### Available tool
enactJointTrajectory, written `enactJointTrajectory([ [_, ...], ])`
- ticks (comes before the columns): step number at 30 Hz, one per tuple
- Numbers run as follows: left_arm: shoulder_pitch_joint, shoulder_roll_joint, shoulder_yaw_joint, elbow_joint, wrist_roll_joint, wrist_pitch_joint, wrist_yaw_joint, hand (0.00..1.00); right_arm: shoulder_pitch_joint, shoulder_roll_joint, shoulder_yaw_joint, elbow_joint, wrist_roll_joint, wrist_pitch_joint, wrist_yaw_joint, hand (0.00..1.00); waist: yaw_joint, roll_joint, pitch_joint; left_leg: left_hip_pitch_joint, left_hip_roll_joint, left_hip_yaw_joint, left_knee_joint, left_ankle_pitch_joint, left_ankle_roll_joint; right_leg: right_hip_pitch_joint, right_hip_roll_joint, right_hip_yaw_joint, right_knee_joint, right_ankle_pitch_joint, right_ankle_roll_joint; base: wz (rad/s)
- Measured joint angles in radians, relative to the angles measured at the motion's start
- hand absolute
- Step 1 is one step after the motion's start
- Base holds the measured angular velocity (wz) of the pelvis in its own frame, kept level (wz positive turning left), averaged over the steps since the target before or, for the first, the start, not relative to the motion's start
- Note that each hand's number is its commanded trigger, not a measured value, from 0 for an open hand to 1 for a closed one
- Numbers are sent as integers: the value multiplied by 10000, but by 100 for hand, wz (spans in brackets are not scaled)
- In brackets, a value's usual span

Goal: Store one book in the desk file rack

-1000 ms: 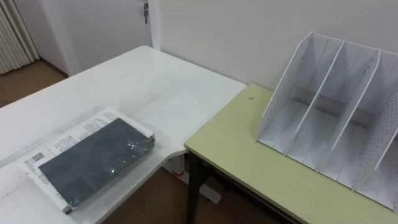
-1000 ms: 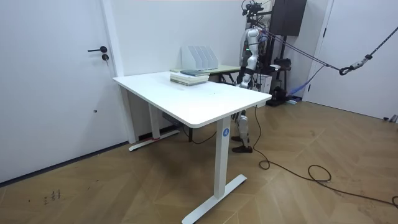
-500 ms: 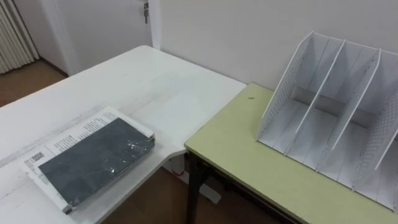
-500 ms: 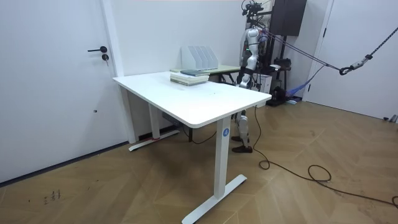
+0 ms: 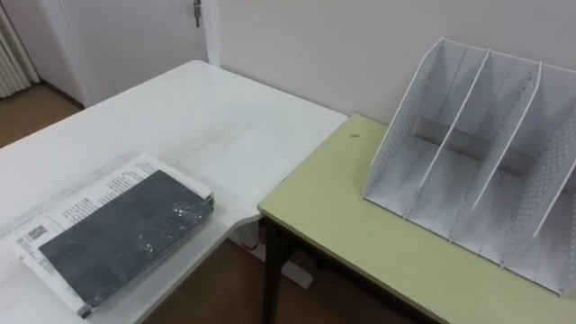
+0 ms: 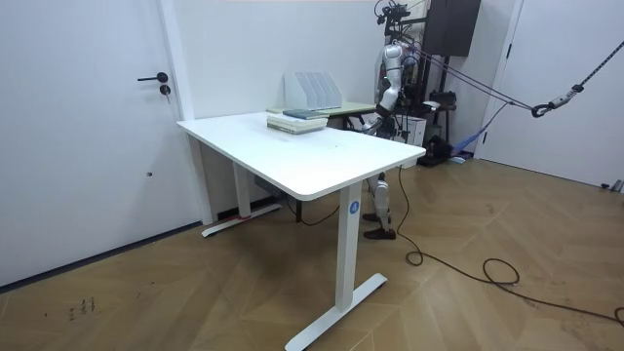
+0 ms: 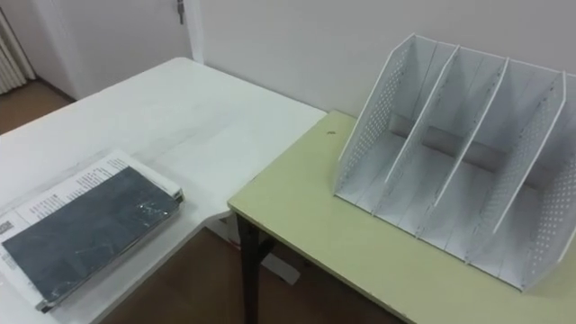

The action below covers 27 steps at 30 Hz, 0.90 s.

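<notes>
Dark book lies at 8 o'clock, file rack at 2 o'clock.
One dark book (image 5: 121,234) tops one pale printed book (image 5: 85,193) on the white tabletop (image 5: 198,126), with its long axis running from 8 to 2 o'clock. That puts it on the robot's left, so the left arm is likely nearer. The one file rack (image 5: 468,162), with four empty slots, stands on the green tabletop (image 5: 342,225). I cannot tell the state of the robot hands (image 6: 373,122).

We identify a white table (image 5: 180,117) standing just beside a pale green table (image 5: 360,243) with a dark leg. Behind both we note a white wall (image 5: 315,36). A door (image 6: 88,146) and wood floor (image 6: 468,292) complete the room.
</notes>
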Motion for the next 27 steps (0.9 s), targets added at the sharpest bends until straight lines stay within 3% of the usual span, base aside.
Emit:
enactJointTrajectory([
  [5, -298, 100, -1211, -1039, 613, -10, -73, 0, -165, -12, 193, 21, -1, 1, 32, 0, -212, 40, 9, 1, 3, -7, -23, 5, 8, -13, -12, 19, -6, -1, 2, 0],
  [7, -297, 208, -1624, -2086, 1050, -15, -177, 0, -149, -78, 192, 22, -58, 7, 133, 0, -233, 63, 25, 3, 2, -7, -34, 5, 9, -19, -10, 27, -9, -1, 2, 0],
  [10, -305, 230, -1788, -2912, 1323, -46, -193, 0, -162, -133, 191, 15, -86, 7, 210, 0, -255, 53, 26, 0, 0, -5, -50, 6, 10, -32, -2, 35, -15, -4, 7, 0],
  [14, -301, 390, -2073, -3616, 1401, -26, -278, 0, -231, -248, 197, 19, -56, 6, 375, 0, -437, 197, 6, -63, -4, 0, -42, 7, 10, -82, -15, -9, -20, -16, 21, 1],
  [18, -296, 590, -2218, -5055, 1420, -97, -321, 0, -284, -255, 256, 13, -60, 5, 439, 0, -429, 82, 61, -5, 5, -34, -39, 19, 15, -22, -19, -23, -24, -20, 22, 0],
  [26, -195, 659, -2016, -5653, 2408, -280, 409, 0, -240, -219, 252, 19, -64, 3, 412, 0, -327, 31, 24, 116, -7, -49, -19, 18, 15, 95, -9, -77, -154, -20, 26, 2],
  [27, -117, 700, -1867, -5952, 2674, -317, 583, 0, -207, -223, 244, 22, -67, 3, 412, 0, -282, 88, -22, 95, -7, -53, -19, 18, 15, 74, -7, -86, -160, -20, 26, 0],
])
